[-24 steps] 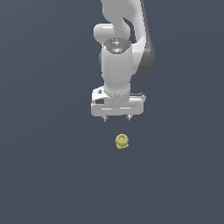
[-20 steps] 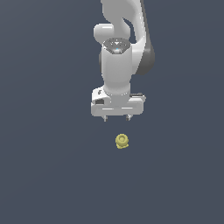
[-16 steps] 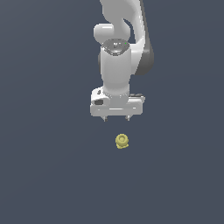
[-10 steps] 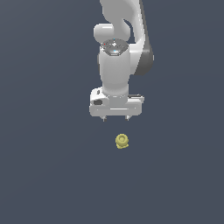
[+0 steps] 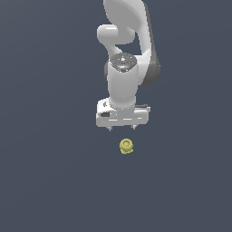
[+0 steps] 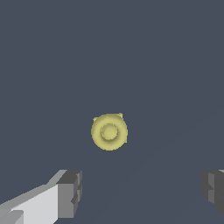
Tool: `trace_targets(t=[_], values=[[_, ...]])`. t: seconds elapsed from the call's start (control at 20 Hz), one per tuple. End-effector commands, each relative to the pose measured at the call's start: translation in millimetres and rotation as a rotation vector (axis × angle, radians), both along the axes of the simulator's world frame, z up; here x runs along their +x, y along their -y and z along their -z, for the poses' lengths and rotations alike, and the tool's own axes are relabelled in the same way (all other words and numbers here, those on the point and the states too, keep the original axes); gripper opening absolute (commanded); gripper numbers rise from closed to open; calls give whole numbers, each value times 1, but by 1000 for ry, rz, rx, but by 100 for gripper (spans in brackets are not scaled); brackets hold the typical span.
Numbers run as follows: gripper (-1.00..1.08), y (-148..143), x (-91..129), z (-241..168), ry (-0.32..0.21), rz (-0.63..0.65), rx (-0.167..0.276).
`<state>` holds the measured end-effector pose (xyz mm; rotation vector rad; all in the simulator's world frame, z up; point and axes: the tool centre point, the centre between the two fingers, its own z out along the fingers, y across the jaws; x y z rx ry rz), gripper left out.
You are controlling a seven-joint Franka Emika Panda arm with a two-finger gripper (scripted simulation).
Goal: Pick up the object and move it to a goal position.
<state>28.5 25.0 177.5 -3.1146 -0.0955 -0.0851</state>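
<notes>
The gripper (image 5: 121, 128) hangs above the tabletop (image 5: 50, 172) with its jaws spread wide and nothing between them; in the wrist view the two dark fingertips (image 6: 70, 194) stand far apart, the gap between them about three times the width of the lump. The small pale-yellow knobbly lump (image 5: 127, 146) lies on the tabletop just below the jaws in the exterior view, a little toward the exterior view's right of their midline, and apart from both fingertips. In the wrist view the lump (image 6: 109, 131) is seen from straight above: a round body with a ring-like top facing up toward the camera, and small knobs poking out at its rim. From that angle it looks about as wide as it is long, so no long axis can be told, and its ring axis stands roughly upright. No edge or corner of the tabletop shows in either view, so the lump's place relative to them cannot be told. The white arm (image 5: 124, 54) rises from the gripper toward the top of the exterior view.
</notes>
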Motion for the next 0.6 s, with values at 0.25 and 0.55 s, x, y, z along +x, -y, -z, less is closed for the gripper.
trace_targets(t=[0.25, 0.55], values=[[100, -16, 11, 49, -30, -100, -20], [100, -26, 16, 78, -46, -157, -28]])
